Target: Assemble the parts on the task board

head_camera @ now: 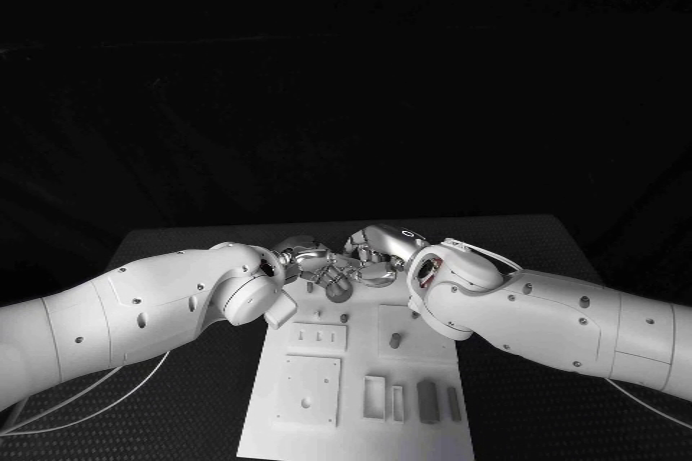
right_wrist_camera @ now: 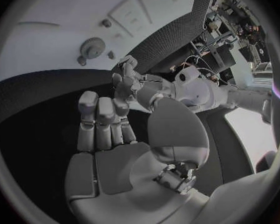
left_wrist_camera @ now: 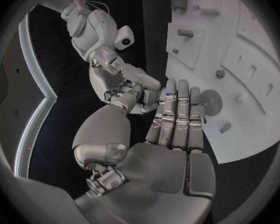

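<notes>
Grey gear flat on task board far end; both robot hands hover open, empty: left, right. Advice: pinch gear rim, lift level.

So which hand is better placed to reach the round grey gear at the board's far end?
Probably the left hand: its straight fingers lie right beside the round grey gear on the white task board. The right hand hangs over black table.

Two glossy white arms, the left arm and right arm, have small dark screw holes. Thin pale cables trail beneath. Each ends in a silver, segmented metal hand: left hand, right hand.
</notes>
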Available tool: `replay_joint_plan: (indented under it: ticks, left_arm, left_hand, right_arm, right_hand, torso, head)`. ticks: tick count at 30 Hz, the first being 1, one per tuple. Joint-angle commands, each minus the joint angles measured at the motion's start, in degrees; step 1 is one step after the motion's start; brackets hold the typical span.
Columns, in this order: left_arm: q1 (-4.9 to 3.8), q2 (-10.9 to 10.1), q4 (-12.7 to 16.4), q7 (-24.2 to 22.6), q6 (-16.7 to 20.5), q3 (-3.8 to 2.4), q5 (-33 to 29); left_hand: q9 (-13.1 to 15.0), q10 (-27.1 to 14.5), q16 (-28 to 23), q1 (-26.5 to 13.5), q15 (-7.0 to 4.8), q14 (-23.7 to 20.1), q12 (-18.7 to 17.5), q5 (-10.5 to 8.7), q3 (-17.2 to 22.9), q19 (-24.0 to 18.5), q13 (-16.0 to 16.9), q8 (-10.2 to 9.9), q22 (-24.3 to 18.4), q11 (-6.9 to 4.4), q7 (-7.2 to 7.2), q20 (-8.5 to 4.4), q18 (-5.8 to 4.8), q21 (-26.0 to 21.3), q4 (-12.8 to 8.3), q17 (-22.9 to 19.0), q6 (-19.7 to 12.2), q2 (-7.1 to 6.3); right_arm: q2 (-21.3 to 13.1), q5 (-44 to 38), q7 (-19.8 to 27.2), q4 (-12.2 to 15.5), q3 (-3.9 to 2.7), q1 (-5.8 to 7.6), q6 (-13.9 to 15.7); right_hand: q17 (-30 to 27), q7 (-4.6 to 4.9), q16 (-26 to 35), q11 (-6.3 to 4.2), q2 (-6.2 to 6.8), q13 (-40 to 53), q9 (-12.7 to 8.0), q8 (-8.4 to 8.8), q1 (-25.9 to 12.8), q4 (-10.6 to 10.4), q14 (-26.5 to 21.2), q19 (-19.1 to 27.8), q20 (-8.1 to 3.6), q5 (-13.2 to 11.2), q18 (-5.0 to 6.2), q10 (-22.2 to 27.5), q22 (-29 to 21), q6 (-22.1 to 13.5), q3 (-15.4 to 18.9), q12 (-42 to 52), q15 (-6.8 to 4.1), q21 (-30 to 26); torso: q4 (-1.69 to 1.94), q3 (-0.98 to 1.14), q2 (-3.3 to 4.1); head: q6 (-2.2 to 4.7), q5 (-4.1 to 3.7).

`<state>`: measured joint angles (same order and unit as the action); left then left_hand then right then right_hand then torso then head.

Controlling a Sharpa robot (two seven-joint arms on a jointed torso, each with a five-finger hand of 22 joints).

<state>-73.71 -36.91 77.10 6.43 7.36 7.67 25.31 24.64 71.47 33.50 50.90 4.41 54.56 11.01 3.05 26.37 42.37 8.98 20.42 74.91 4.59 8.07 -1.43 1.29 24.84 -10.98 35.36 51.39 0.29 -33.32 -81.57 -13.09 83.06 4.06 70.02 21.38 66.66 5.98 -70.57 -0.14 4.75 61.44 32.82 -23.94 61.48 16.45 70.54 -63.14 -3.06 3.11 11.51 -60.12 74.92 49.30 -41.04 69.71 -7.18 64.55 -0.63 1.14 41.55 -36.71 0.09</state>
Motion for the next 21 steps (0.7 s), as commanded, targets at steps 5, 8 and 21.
replay_joint_plan:
  ticks: [5,8,21]
  left_arm:
    - [-0.1,0.09,0.5,-0.66,-0.66,-0.09,-0.43]
    - [-0.1,0.05,0.41,-0.88,-0.47,-0.09,-0.43]
    - [-0.09,-0.62,0.12,-0.83,-0.82,-0.09,-0.44]
  left_hand:
    - [0.18,0.87,0.53,1.7,-0.18,0.21,0.6,-0.14,0.84,-0.45,0.36,0.48,1.17,-0.65,-0.34,0.01,0.45,0.41,-2.95,0.05,1.44,2.88]
    - [0.23,1.26,0.73,3.11,-0.26,0.4,0.8,-0.22,3.06,-0.3,0.48,0.6,1.14,-0.83,-0.52,-0.04,0.43,0.53,-3.34,0.09,1.91,3.6]
    - [0.31,1.86,1.18,3.12,-0.35,0.69,1.05,-0.24,5.25,-0.26,0.67,0.73,1.21,-1.07,-0.73,-0.1,0.14,0.79,-3.67,0.22,2.62,4.77]
  right_arm:
    - [0.29,-0.41,0.06,-0.34,0.1,-0.08,-0.98]
    - [0.15,-0.41,0.04,-0.36,0.1,-0.09,-0.91]
    - [-0.18,-0.37,-0.14,-0.61,0.12,-0.12,-0.72]
  right_hand:
    - [-0.06,-1.68,-0.18,-1.67,0.39,-0.05,-0.08,-0.14,-0.2,0.11,-0.08,-0.44,-0.15,-0.31,3.49,1.73,0.21,11.2,-0.39,0.09,-0.4,0.24]
    - [-0.06,-1.68,-0.18,-1.67,0.4,-0.05,-0.08,-0.13,-0.21,0.11,-0.08,-0.45,-0.15,-0.31,3.49,1.72,0.21,11.2,-0.42,0.09,-0.4,0.24]
    - [-0.08,-1.7,-0.17,-1.68,0.45,-0.05,-0.06,-0.11,-0.27,0.11,-0.04,-0.49,-0.16,-0.32,3.49,1.68,0.18,11.25,-0.55,0.07,-0.41,0.24]
  torso:
    - [0.03,-0.03,0.03]
    - [0.04,-0.05,0.01]
    - [0.02,0.0,0.02]
  head:
    - [-0.09,-0.2]
    - [-0.15,-0.17]
    - [-0.18,-0.24]
